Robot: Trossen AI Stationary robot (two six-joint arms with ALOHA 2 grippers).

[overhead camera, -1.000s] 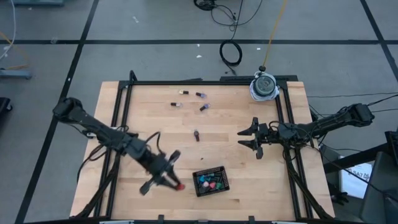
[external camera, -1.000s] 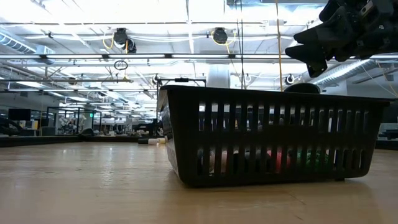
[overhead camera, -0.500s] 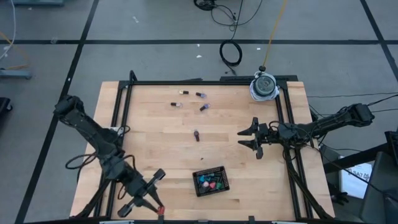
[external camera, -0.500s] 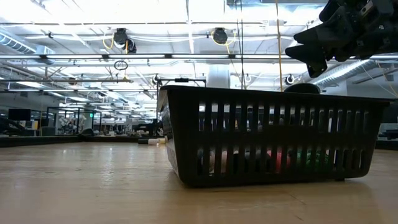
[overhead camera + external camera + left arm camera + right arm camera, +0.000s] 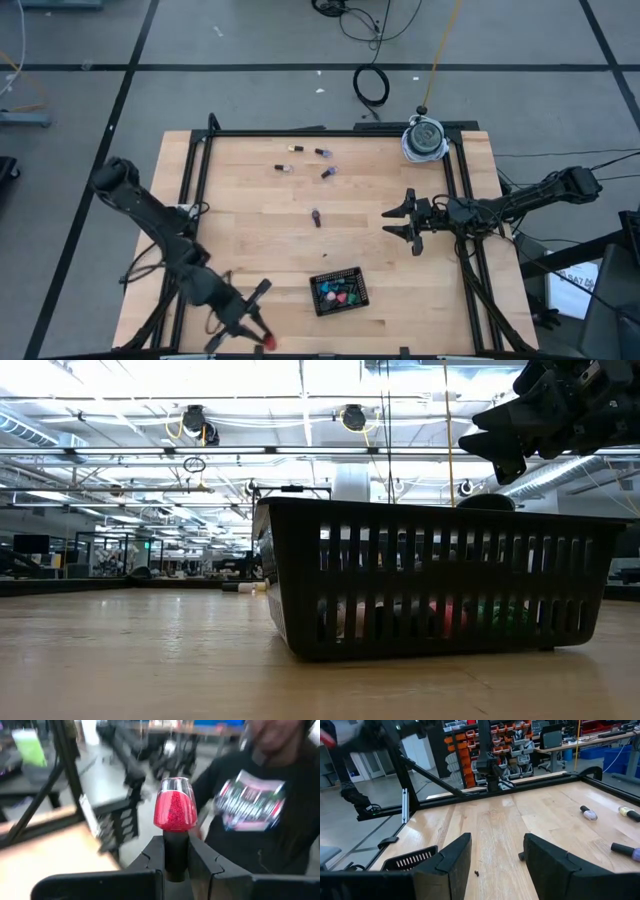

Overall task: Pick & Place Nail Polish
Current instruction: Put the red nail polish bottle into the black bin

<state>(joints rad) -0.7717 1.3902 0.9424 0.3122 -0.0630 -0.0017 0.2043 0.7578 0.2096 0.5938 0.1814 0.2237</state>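
One red bottle point(image 5: 174, 810), cap-gripped, nearly level.

We look straight down on the whole worktop point(image 5: 300, 220) from high up, and also from low beside the black tray point(image 5: 430, 575), which both views show.

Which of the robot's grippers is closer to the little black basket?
The left gripper, holding a red bottle at the table's near edge beside the basket. The right gripper hovers farther off.
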